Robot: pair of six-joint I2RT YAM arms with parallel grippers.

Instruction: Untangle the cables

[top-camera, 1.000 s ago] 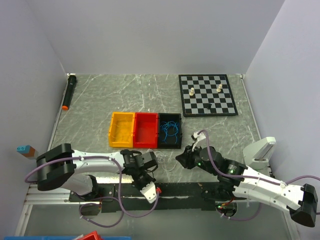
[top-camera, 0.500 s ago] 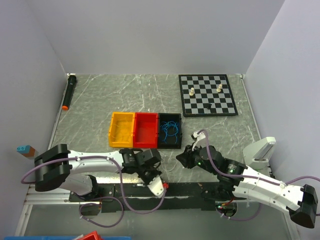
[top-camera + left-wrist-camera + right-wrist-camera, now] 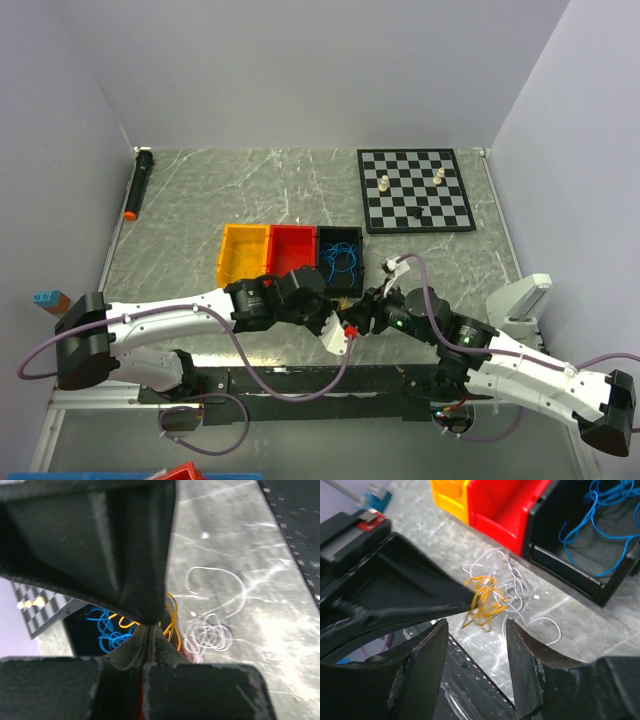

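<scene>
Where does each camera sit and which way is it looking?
Top external: above and behind, looking down on the table; left arm and right arm show.
Left wrist: looks along the shut left pincer at the orange cable.
Right wrist: looks past the open right pincer toward the bins.
Both wrist views share the orange cable and blue cable.

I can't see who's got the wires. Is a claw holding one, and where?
The left claw pinches the orange cable by its bunched loops. The right claw is open, holding nothing.

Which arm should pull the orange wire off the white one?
Left, probably: the left pincer is shut on the orange cable. The right pincer stands open and empty.
</scene>
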